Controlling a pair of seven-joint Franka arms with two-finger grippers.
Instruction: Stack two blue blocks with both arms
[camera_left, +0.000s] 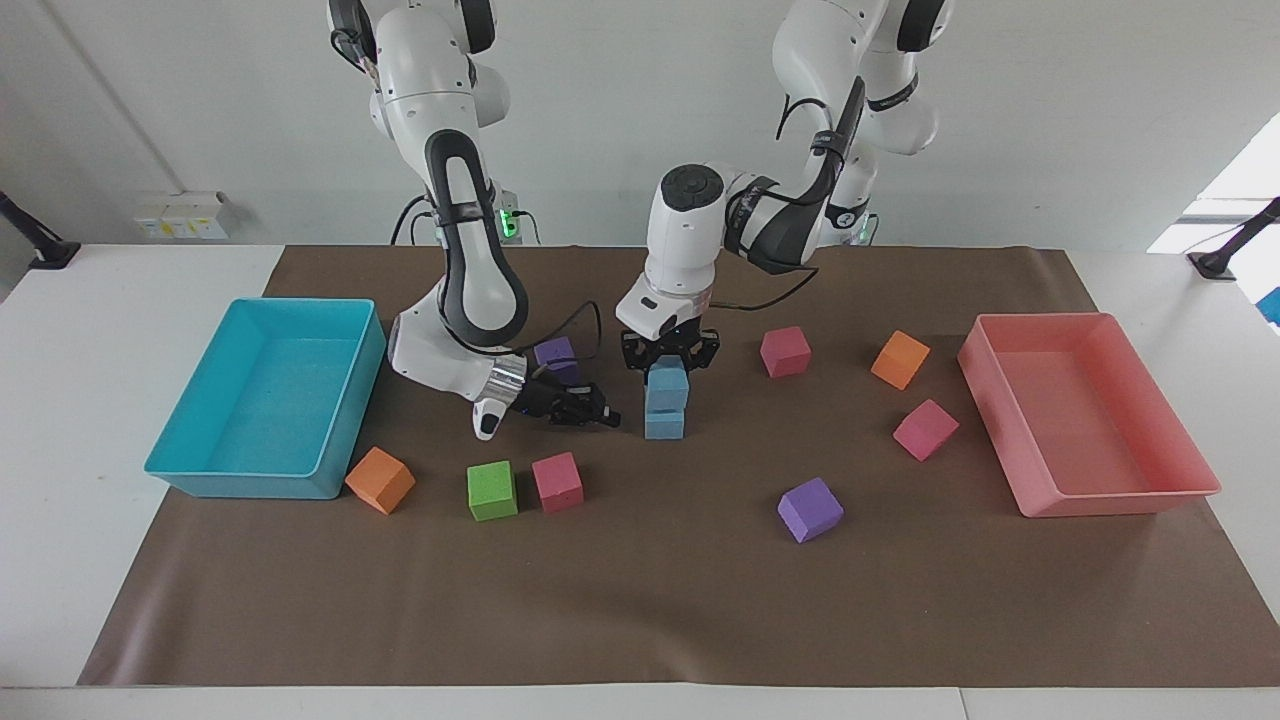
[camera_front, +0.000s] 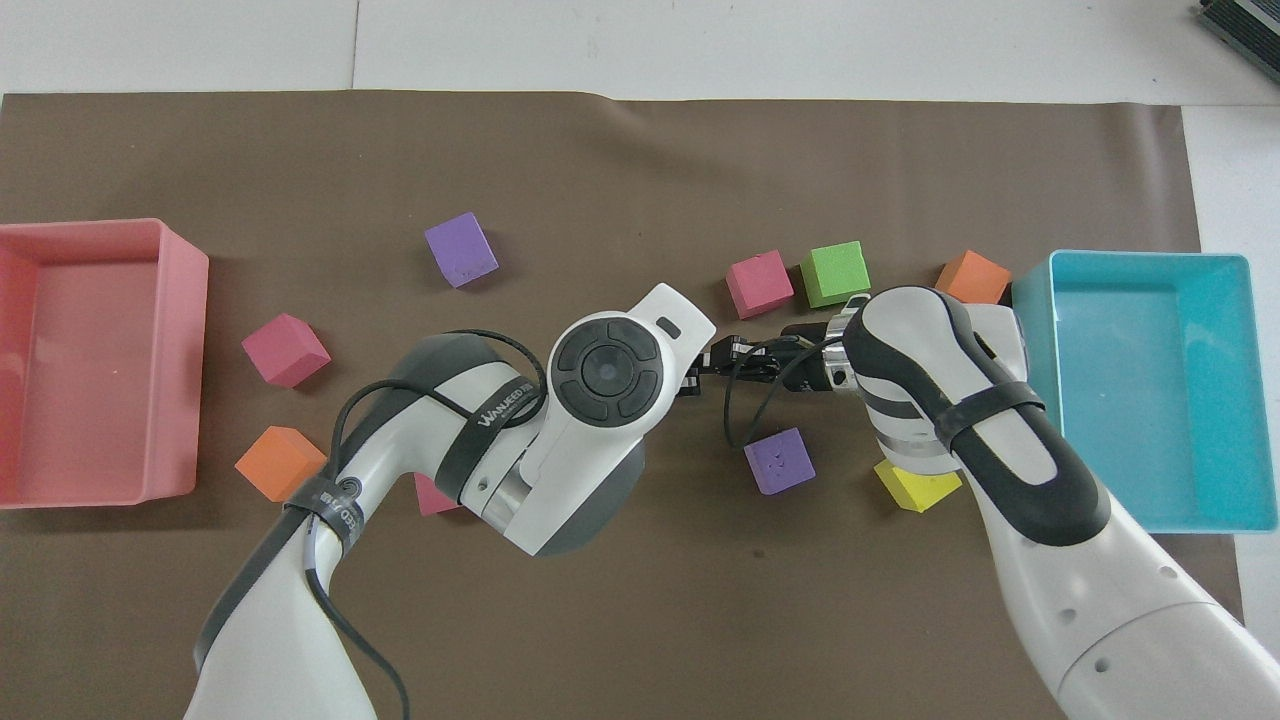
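At the middle of the brown mat (camera_left: 640, 600), in the facing view, the left gripper (camera_left: 668, 362) is pointing straight down and pinching the upper blue block (camera_left: 667, 384), which is sitting on the lower blue block (camera_left: 664, 423); whether the two faces are fully pressed together is hard to tell. The right gripper (camera_left: 598, 413) is lying low and sideways just beside the stack, toward the right arm's end of the table, its fingers looking pressed together on nothing. A purple cube (camera_left: 556, 354) is partly hiding past the right arm's wrist. A green cube (camera_left: 491, 490) and a pink cube (camera_left: 557, 481) are sitting farther from the robots than that gripper. The turquoise tray (camera_left: 185, 470) and pink tray (camera_left: 1120, 500) are resting at the table's two ends. In the overhead view, the left arm's (camera_front: 600, 385) round wrist housing is covering both blue blocks completely. The left gripper (camera_front: 722, 355) is showing only its dark tip beside that housing. A yellow cube (camera_front: 915, 487) is peeking out, half cut off, under the right arm (camera_front: 950, 400).
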